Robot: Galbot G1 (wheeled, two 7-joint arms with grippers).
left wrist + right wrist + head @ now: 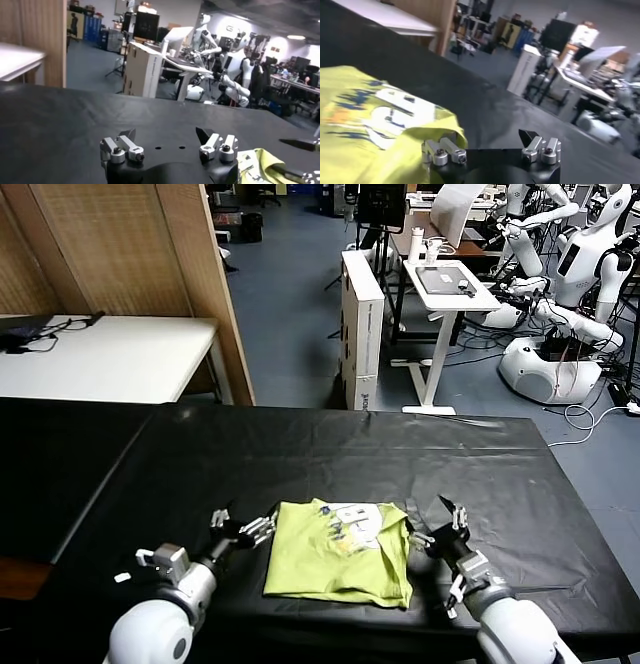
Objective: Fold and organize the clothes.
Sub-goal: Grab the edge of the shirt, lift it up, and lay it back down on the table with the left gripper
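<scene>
Both tools sit right at the near edge of the black tabletop (300, 454), one on each side of the T-shirt (338, 552). Left tool (243, 527) is at about 9 o'clock from the shirt, jaws spread wide, holding nothing, just beside the cloth. Right tool (437, 524) is at 3 o'clock, also wide open and empty, right next to the shirt's edge. Shirt itself lies folded into a rough square, white print facing up.

Lime T-shirt (338, 554) folded square, print up; lying flat.
</scene>
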